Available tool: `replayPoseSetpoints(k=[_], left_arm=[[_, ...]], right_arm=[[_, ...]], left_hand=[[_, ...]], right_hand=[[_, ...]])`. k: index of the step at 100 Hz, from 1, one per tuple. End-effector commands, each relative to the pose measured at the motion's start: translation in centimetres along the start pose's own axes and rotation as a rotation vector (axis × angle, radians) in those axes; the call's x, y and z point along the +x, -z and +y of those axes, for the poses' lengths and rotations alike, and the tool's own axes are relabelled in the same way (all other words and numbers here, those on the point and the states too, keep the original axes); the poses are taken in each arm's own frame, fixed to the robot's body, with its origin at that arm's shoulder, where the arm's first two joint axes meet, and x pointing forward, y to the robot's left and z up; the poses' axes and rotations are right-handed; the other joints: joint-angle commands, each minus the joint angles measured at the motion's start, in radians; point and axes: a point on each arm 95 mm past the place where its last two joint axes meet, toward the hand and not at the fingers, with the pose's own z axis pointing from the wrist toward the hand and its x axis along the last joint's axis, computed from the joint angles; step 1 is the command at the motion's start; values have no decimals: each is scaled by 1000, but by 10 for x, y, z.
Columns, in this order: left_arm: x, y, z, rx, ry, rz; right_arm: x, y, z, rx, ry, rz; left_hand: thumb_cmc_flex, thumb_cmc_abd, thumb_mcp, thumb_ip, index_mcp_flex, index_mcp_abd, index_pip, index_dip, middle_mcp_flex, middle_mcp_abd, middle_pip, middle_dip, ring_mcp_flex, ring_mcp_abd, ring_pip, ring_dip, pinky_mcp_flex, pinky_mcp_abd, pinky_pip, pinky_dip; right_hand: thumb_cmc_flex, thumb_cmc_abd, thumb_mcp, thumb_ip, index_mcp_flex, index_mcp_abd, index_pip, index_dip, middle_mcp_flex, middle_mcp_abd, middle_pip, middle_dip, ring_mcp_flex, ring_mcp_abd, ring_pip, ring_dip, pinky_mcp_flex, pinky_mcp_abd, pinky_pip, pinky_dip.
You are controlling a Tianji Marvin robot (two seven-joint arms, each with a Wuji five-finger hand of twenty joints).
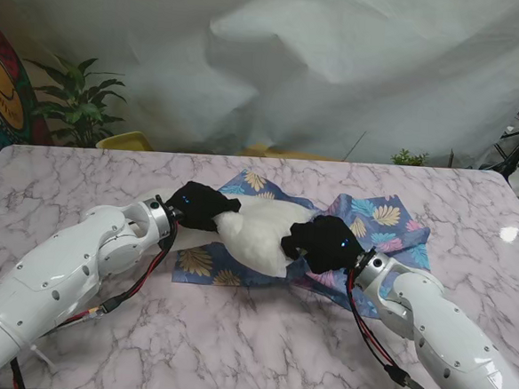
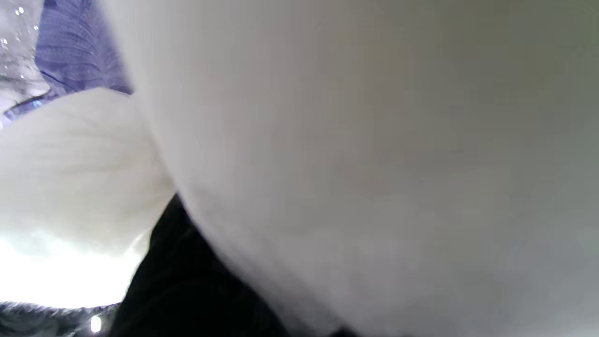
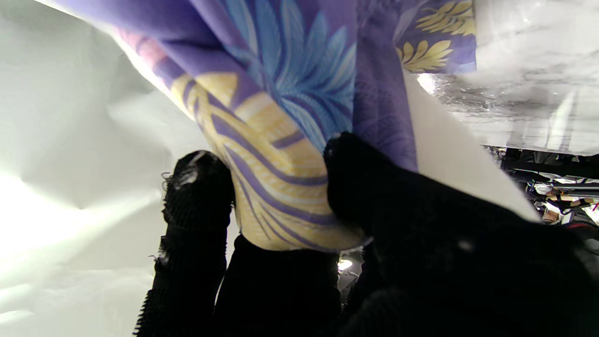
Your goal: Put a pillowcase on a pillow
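1. I see the white pillow point(image 1: 258, 234) lying mid-table on the purple leaf-print pillowcase point(image 1: 382, 223), which lies rumpled on the marble table point(image 1: 249, 336)
2. Most of the pillow is bare; whether its right end sits inside the pillowcase I cannot tell
3. My left hand point(image 1: 202, 206) is closed on the pillow near its middle
4. My right hand point(image 1: 324, 242) pinches a fold of pillowcase between gloved fingers point(image 3: 196, 196) at the pillow's right end, lifting that cloth off the table
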Motion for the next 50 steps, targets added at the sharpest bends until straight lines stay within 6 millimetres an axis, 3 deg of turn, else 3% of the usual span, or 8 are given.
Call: replayPoseSetpoints(k=[1,25,50], left_arm=[[-3,-6,0,-9,14,-12],[-2,-15,15,-47,56,-60],[10,-25,27,-84,89,-24]], right_arm=[[6,3,-1,12,-5,15],[11,8,6,36,-30,27],[15,-5,12,22,-77,55]], left_hand=[[171,160,64,96,-15,-13,121,36,41,14,133,12,51,-29,63,-2,22,-116,91,1],[178,176,33,103,-21,8,114,25,41,21,138,7,62,-28,67,-4,37,-116,99,-5],[189,204,-43,129,-20,43,82,-9,52,31,159,-13,84,-30,77,-8,60,-115,118,-14]], right_hand=[[16,6,42,10,0,2,23,-18,7,5,-11,-2,35,-35,-24,6,15,-20,-2,10],[13,10,38,9,-3,3,23,-22,7,8,-12,-4,44,-40,-38,3,18,-18,-2,9],[9,19,27,10,-10,3,20,-30,6,10,-16,-6,50,-47,-55,-2,18,-17,-6,7]])
